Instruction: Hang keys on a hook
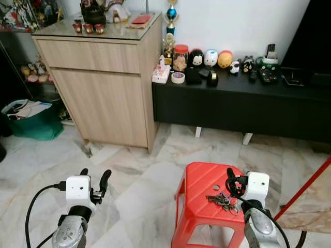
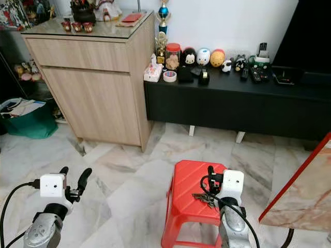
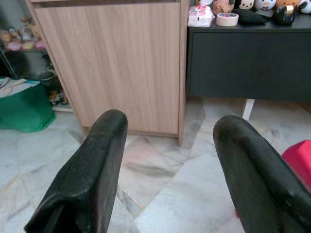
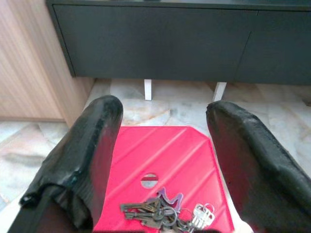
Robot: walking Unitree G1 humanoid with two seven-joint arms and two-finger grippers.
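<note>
A bunch of keys lies on the top of a red plastic stool, near its right side; the keys also lie between the fingers in the right wrist view. My right gripper hovers open just above and to the right of the keys, not touching them. My left gripper is open and holds nothing, raised over the marble floor to the left of the stool. No hook can be made out.
A wooden cabinet stands at the back left, with a low black bench of small figurines beside it. A green bag sits at far left. A red-edged marble slab leans at right.
</note>
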